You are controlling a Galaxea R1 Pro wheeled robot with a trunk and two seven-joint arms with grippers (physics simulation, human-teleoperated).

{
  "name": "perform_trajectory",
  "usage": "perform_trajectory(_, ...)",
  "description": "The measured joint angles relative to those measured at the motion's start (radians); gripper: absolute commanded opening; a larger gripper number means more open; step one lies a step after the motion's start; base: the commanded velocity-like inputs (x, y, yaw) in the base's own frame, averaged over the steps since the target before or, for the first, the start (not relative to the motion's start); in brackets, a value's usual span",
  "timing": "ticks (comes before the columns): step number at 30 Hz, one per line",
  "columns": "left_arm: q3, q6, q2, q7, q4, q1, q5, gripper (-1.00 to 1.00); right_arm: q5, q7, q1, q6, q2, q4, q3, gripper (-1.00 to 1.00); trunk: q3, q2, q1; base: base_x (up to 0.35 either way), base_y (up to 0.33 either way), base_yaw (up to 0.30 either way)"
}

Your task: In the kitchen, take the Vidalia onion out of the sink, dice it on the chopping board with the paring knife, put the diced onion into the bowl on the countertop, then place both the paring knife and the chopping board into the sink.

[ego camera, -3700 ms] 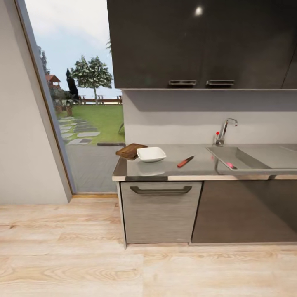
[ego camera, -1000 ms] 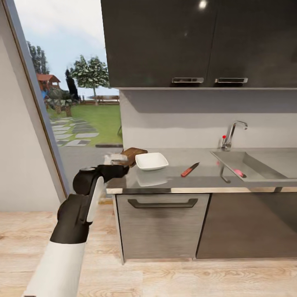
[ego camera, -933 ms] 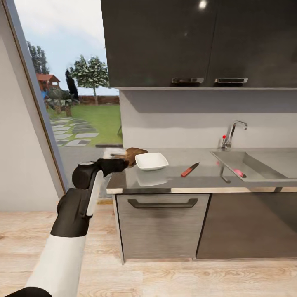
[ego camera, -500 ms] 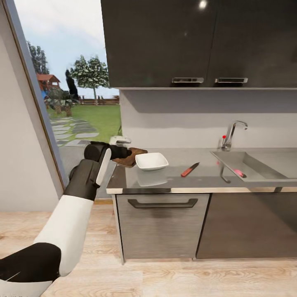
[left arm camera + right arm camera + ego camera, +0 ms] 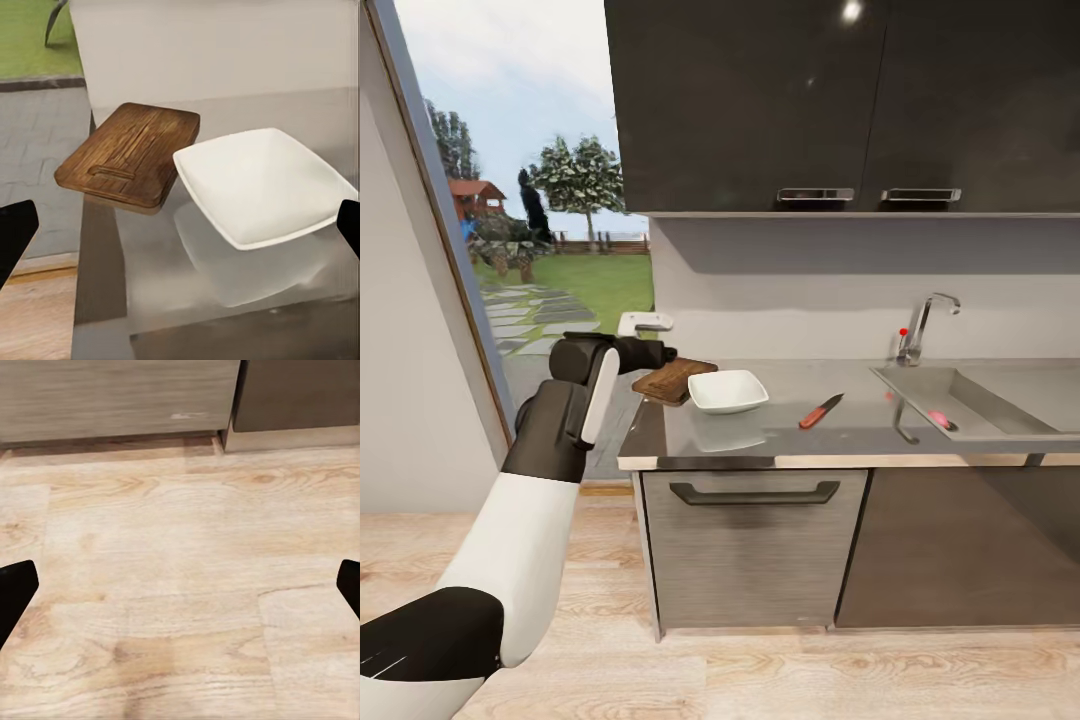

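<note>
1. We're in a kitchen with dark upper cabinets, a pale wood floor [image 5: 180,585] and a garden window at the left of the head view; the grey countertop [image 5: 840,420] runs across the middle of the frame.
2. The left gripper [image 5: 663,353] hovers at the counter's left end, just above the near corner of the chopping board [image 5: 673,379]. In its wrist view both fingertips sit at the frame's far edges, so the claw is spread wide and holds nothing.
3. The board lies partly over the counter's end, with the bowl [image 5: 728,390] just right of it, edges apparently touching or nearly so.
4. The paring knife [image 5: 818,410] lies mid-frame on the counter, well apart from the bowl.
5. Right of centre, the sink [image 5: 1000,400] holds a small pinkish thing, most likely the Vidalia onion [image 5: 938,417], against its near wall.
6. The right gripper [image 5: 180,585] points down at the floor, fingertips wide apart, empty.
7. Progress check: nothing done yet, by my reading. Onion still in the basin, undiced; board, knife and bowl untouched. The whole sequence remains.
</note>
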Motion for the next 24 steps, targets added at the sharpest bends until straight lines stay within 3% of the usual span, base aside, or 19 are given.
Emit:
perform_trajectory(17, -0.003, -0.005, -0.002, 0.0, 0.024, 0.004, 0.022, 1.0, 0.0, 0.0, 0.0, 0.001, 0.0, 0.007, 0.003, 1.0, 0.0, 0.0, -0.001, 0.271, -0.034, 0.0)
perform_trajectory(24, -0.003, -0.007, -0.003, -0.001, 0.094, 0.008, 0.034, 1.0, -0.001, -0.001, 0.0, 0.005, -0.001, 0.07, 0.002, 1.0, 0.0, 0.0, 0.0, 0.215, -0.002, 0.0)
